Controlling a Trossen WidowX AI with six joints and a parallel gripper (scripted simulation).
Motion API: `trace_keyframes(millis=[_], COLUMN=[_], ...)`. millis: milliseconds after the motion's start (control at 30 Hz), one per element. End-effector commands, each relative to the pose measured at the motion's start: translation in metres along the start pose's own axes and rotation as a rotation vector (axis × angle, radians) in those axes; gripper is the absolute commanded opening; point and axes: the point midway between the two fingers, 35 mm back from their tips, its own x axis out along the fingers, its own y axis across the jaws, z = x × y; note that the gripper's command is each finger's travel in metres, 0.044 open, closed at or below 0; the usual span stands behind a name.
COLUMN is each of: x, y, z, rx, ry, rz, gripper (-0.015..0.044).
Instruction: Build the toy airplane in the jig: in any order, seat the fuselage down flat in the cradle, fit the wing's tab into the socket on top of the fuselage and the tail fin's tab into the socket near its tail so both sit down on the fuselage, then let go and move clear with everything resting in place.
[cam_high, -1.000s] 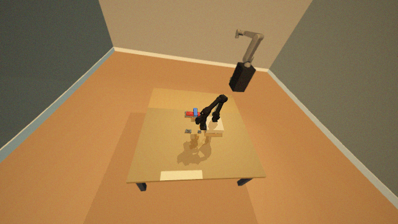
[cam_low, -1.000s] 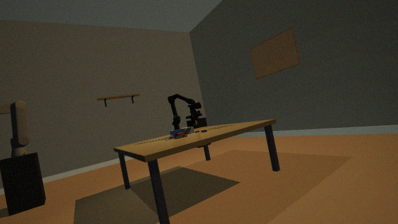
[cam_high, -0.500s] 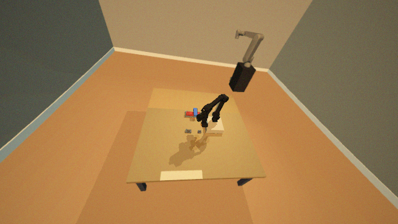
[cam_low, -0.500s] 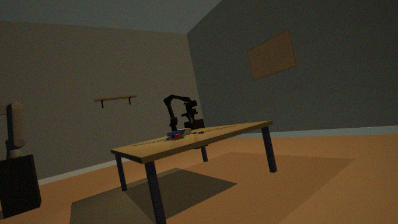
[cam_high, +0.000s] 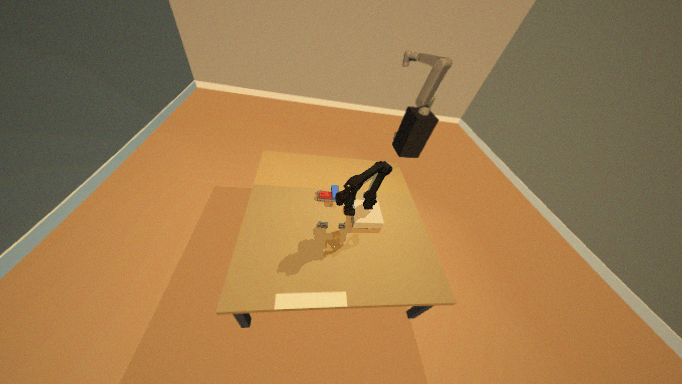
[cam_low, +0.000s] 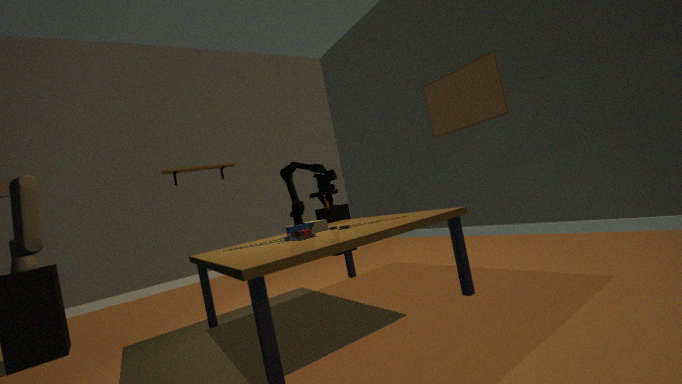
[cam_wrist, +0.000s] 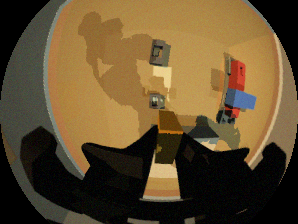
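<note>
The red fuselage (cam_high: 325, 195) (cam_low: 302, 233) (cam_wrist: 238, 76) lies lengthwise in the grey cradle (cam_wrist: 228, 67). The blue wing (cam_high: 335, 191) (cam_wrist: 242, 99) lies across the top of the fuselage; its tab is hidden. A small dark slot shows on the fuselage's far end in the wrist view. My gripper (cam_high: 349, 213) (cam_low: 327, 202) (cam_wrist: 164, 128) is shut on the orange-brown tail fin (cam_wrist: 170, 123). It holds the fin upright between the fingertips, above the table and to one side of the fuselage, apart from it.
Two small grey holders stand on the table (cam_high: 280, 260), one farther out (cam_high: 322, 225) (cam_wrist: 160, 53) and one nearer my gripper (cam_high: 342, 226) (cam_wrist: 164, 128). A white block (cam_high: 371, 219) is beside the arm's base. A pale rectangle (cam_high: 310, 300) marks the table's front edge.
</note>
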Motion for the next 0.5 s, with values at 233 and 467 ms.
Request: trace_keyframes(millis=[233,467], x=[0.003,0.004], y=[-0.012,-0.023], z=[0.023,0.037], rx=[0.009,0.016], ry=[-0.005,-0.008], rz=[0.003,-0.001], gripper=[0.0000,0.0000])
